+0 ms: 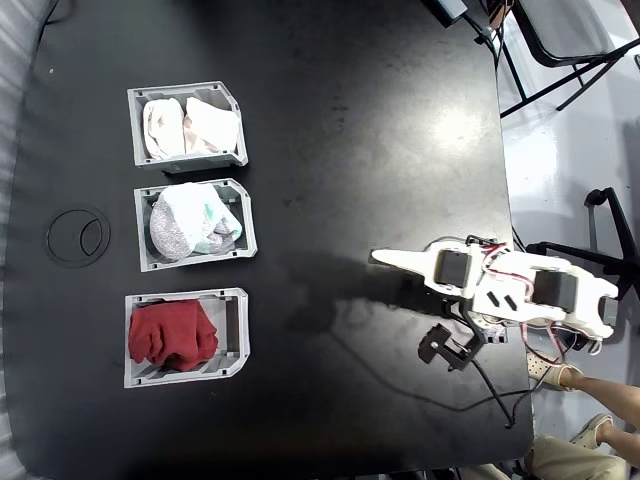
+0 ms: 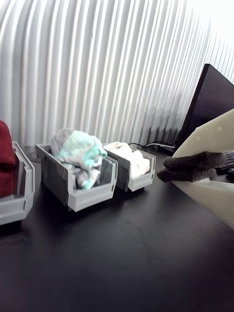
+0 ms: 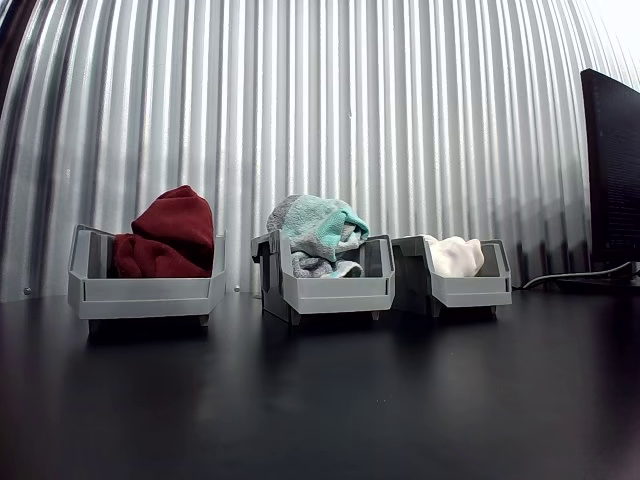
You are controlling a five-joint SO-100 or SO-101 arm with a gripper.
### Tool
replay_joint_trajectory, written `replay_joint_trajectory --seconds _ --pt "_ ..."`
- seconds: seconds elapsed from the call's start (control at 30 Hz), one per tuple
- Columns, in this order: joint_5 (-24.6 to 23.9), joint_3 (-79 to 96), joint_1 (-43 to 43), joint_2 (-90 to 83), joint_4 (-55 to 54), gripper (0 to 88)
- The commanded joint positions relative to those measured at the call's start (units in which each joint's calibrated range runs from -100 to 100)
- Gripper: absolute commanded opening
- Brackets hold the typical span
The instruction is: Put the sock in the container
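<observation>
Arm folded low at right of surface [image 1: 330, 120], pincer [image 1: 385, 258] pressed together, empty, pointing left. Sock [image 1: 210, 128] lies in container [image 1: 232, 100], long axis left-right in fixed view.

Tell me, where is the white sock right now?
In the fixed view the sock lies inside the top container, above the bin holding teal-grey cloth.

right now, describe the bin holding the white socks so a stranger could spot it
In the fixed view, three grey bins run down the left side of the black table. The container is the topmost. It holds white sock bundles; its neighbours hold teal-grey cloth and red cloth.
</observation>
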Motion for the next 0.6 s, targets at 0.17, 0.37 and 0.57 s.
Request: replay_joint_trajectory --seconds 0.17,0.37,0.57 --pt "0.3 9.0 0.2 -11.0 -2.4 1.3" --pt "0.3 9.1 0.4 -10.5 -2.4 1.3" --pt "0.3 9.3 0.4 -10.6 -2.4 1.3"
